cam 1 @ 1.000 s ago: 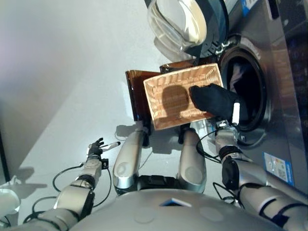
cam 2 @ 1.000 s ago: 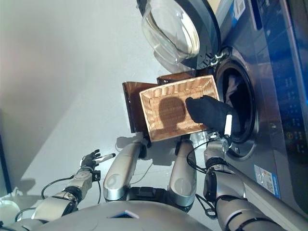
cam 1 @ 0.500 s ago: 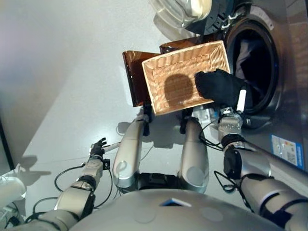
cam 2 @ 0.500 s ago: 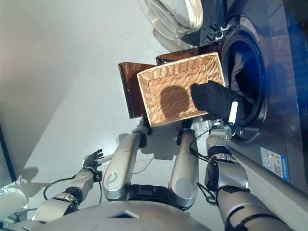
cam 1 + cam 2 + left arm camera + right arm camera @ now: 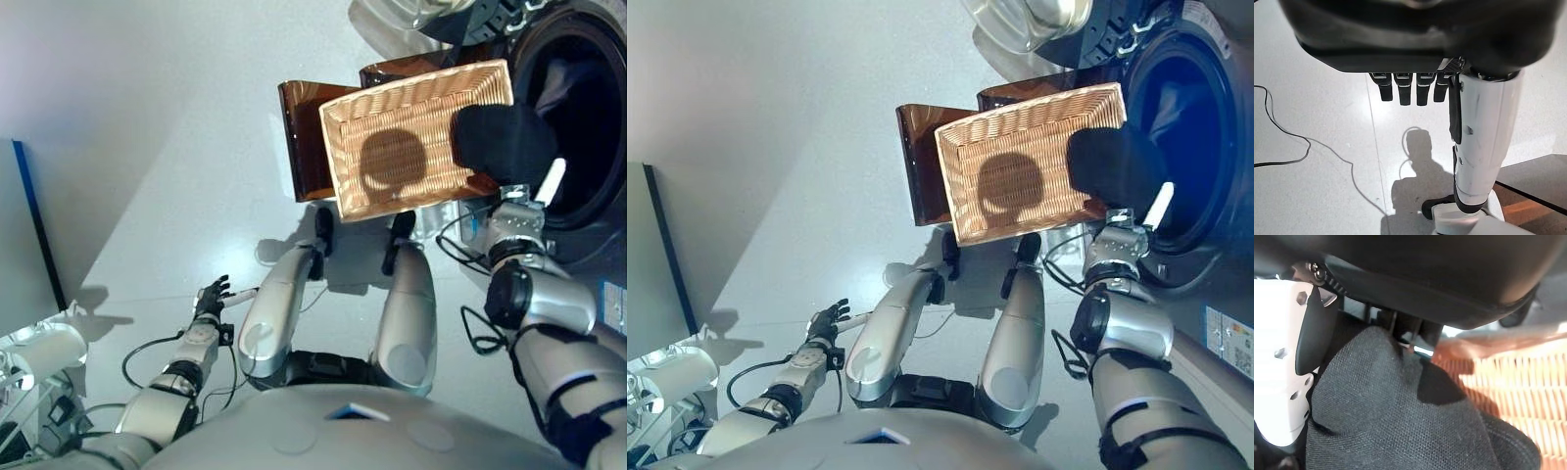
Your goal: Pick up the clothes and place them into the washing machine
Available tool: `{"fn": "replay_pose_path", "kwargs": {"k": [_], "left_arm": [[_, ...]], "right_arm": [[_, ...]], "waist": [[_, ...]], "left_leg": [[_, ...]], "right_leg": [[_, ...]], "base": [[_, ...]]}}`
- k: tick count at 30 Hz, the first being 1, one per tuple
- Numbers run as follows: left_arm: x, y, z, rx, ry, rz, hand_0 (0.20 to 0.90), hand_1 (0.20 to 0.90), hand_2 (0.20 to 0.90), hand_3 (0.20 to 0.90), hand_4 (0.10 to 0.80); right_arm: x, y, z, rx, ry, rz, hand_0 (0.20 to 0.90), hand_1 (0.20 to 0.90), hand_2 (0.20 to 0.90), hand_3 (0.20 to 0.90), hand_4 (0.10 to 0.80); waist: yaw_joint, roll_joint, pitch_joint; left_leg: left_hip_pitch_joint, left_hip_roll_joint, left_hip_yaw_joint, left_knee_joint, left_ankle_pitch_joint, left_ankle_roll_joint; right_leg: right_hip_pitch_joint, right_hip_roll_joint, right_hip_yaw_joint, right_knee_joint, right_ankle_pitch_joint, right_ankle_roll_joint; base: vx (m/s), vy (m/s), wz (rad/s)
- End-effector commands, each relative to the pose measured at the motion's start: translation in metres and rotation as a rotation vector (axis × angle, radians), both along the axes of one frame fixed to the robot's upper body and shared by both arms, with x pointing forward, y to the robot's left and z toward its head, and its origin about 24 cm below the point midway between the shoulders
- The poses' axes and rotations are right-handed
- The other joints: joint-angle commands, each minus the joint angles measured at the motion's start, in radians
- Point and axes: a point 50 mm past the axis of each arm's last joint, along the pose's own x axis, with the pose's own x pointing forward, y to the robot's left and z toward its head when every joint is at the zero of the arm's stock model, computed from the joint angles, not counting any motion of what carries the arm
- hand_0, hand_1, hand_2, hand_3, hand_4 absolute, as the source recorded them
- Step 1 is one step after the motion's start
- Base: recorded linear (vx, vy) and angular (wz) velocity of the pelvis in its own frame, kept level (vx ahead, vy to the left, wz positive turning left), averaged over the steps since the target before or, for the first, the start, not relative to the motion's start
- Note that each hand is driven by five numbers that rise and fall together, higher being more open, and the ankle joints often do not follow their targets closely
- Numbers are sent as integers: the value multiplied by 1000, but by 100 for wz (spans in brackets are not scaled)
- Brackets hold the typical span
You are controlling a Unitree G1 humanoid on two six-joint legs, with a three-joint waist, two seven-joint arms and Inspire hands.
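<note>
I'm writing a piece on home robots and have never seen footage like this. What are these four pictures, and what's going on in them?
This is a humanoid robot with two arms. Two pictures come from cameras on its head, looking down; the other two come from cameras on its wrists, looking along each hand.

On the floor, a wicker basket sits on a brown stand in front of the washing machine, whose drum stands open.

The right hand has its fingers closed on a black garment, held over the end of the basket nearest the drum. The right wrist view shows the cloth up close.

The left hand hangs low by the robot's side over bare floor, fingers relaxed, holding nothing.
</note>
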Motion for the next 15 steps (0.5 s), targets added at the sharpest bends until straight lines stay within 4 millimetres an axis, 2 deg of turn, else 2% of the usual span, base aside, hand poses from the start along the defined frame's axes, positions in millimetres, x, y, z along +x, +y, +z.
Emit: {"fn": "replay_pose_path", "kwargs": {"k": [1, 2, 8, 10, 11, 15], "left_arm": [[-37, 33, -6, 91, 86, 28, 900, 900, 900, 900, 800], [-39, 32, -6, 91, 94, 23, 900, 900, 900, 900, 800], [-37, 30, -7, 88, 94, 21, 900, 900, 900, 900, 800], [-35, 30, -6, 85, 89, 21, 900, 900, 900, 900, 800], [-36, 27, -7, 81, 89, 22, 900, 900, 900, 900, 800], [-34, 25, -7, 85, 92, 14, 900, 900, 900, 900, 800]], "right_arm": [[-17, -81, 102, -346, -137, -176, 200, 200, 200, 200, 300], [-16, -85, 115, -373, -148, -182, 200, 200, 200, 200, 300], [-17, -92, 143, -411, -198, -213, 200, 200, 200, 200, 300], [-18, -94, 147, -409, -215, -230, 200, 200, 200, 200, 300], [-22, -97, 149, -356, -254, -295, 200, 200, 200, 200, 300], [-31, -102, 146, -277, -261, -382, 200, 200, 200, 200, 300]], "waist": [[3, 8, -91], [5, 13, -99], [7, 28, -112], [5, 32, -111], [3, 37, -113], [3, 46, -114]], "left_leg": [[-7, -6, -15, -14, 10, -96], [4, -9, -16, -37, 20, -97], [33, -15, -23, -82, 39, -103], [36, -17, -23, -86, 43, -104], [38, -19, -25, -90, 44, -105], [34, -22, -30, -81, 41, -105]], "right_leg": [[62, 13, -15, -69, 25, 18], [69, 11, -16, -83, 28, 20], [91, 5, -22, -103, 32, 23], [96, 4, -24, -106, 33, 23], [98, 5, -23, -109, 31, 24], [97, 3, -25, -101, 22, 22]], "base": [[18, 31, 7], [0, 0, 0], [13, 4, 1], [16, 2, 7], [10, -2, 9], [4, -3, 2]]}}
